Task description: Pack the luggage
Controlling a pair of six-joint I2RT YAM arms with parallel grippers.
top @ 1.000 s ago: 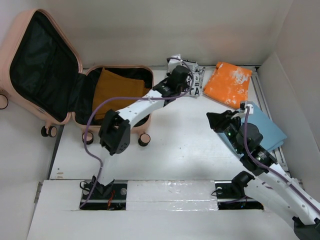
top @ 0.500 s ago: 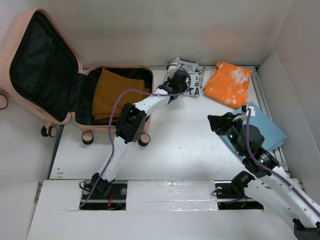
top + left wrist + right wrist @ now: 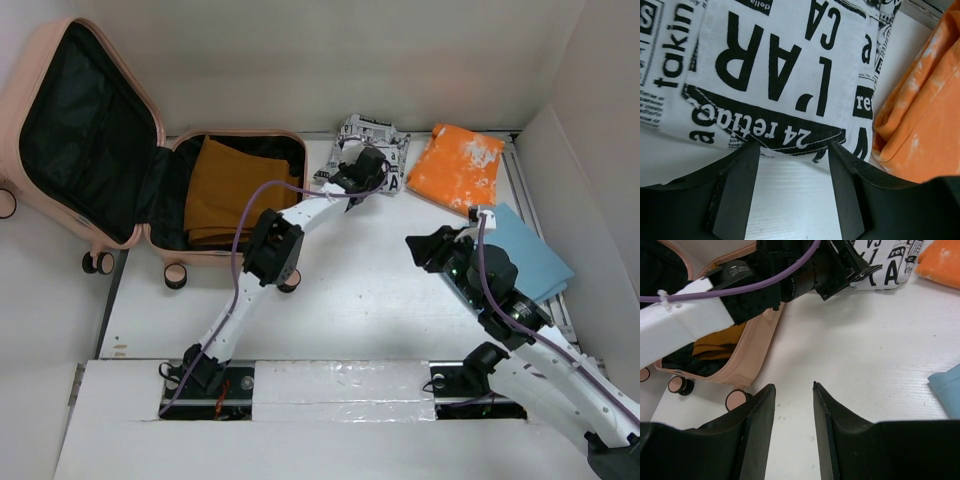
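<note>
The luggage (image 3: 80,130) lies open at the far left, pale pink with black lining, and a mustard garment (image 3: 225,190) fills its lower half. A black-and-white printed cloth (image 3: 375,130) lies at the back centre. My left gripper (image 3: 372,168) is over that cloth's near edge. In the left wrist view it (image 3: 794,145) stands open, its fingertips just at the hem of the printed cloth (image 3: 780,60), with bare table between the jaws. My right gripper (image 3: 420,247) hovers open over bare table, and nothing is between its jaws (image 3: 794,386).
An orange cloth (image 3: 458,165) lies right of the printed one, almost touching it. A light blue cloth (image 3: 535,255) lies at the right, partly under my right arm. The luggage's wheels (image 3: 175,275) stick out toward the table. White walls close in the back and right.
My left arm has stretched out and its gripper, shut a second ago, has opened at the printed cloth's edge. My right gripper has stayed almost in place and opened a little wider.
</note>
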